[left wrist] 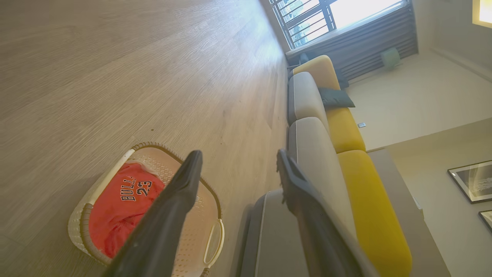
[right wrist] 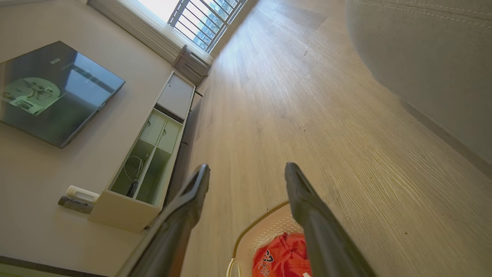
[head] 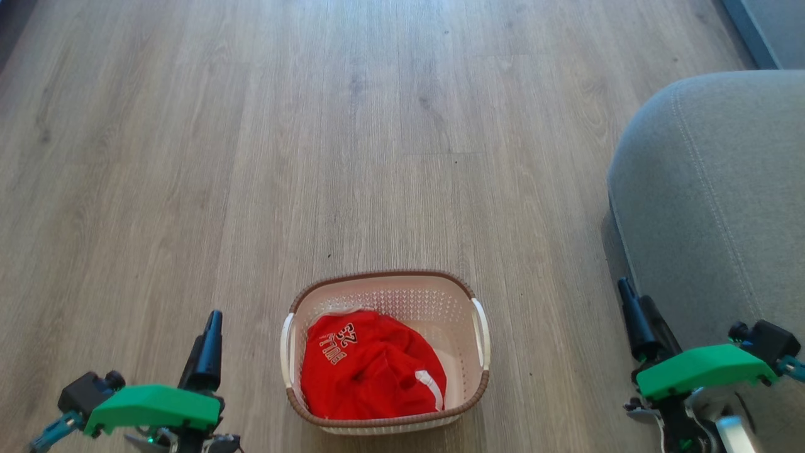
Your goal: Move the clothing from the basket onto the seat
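Basket [head: 409,296] count is one: cream, perforated, with a brown rim and two white side handles, standing on the wooden floor [head: 188,157] between the two grippers in the head view. It holds one heap of red clothing [head: 368,368], crumpled toward the basket's near and left side, with white trim and the lettering "BULLS 23" facing up. How many garments make up the heap cannot be told. Part of the basket's pale bottom lies bare on its right and far sides. One seat [head: 710,189] shows at the right of the head view — a large grey cushion with a rounded corner and a double stitching line, apart from the basket, with a strip of floor between them. The left gripper [left wrist: 238,157] has its two dark fingers spread wide, nothing between them and touching nothing; it hangs beside the basket's left handle. The right gripper [right wrist: 246,169] is likewise spread, empty — in the head view it shows against the seat's near edge, and whether it touches the fabric cannot be told.
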Controlling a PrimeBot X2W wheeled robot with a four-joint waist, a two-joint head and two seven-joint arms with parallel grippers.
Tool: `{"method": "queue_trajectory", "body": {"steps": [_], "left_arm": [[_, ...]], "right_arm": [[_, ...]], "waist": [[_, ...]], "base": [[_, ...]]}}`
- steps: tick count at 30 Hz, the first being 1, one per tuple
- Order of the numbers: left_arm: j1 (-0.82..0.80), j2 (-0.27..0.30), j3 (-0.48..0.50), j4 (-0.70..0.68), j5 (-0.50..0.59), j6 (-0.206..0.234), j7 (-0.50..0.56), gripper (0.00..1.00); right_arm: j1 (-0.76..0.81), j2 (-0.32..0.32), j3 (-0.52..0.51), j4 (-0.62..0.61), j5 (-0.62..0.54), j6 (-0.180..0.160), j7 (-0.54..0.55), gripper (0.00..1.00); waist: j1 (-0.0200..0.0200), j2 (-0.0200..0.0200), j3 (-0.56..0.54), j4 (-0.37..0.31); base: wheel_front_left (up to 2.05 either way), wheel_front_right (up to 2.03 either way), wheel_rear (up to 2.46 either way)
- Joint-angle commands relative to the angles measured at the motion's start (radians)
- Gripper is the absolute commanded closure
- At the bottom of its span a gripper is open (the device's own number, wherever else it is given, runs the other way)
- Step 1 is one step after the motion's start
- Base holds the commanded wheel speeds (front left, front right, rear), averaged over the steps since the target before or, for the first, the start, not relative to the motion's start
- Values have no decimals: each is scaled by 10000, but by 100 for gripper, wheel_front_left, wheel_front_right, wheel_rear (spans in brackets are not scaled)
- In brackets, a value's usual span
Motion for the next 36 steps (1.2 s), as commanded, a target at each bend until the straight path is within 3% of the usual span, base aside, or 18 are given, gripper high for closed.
{"method": "queue_trajectory", "body": {"steps": [1,36], "left_arm": [[-552,90,69,-380,262,13,-121,0],[-624,121,-83,-737,3895,202,-1116,0]], "right_arm": [[-540,-226,144,-396,-315,0,-131,0],[-721,-422,915,-483,-4422,0,-1138,0]], "waist": [[0,0,5,-1],[-1,0,92,-6]], "base": [[0,0,0],[0,0,0]]}}
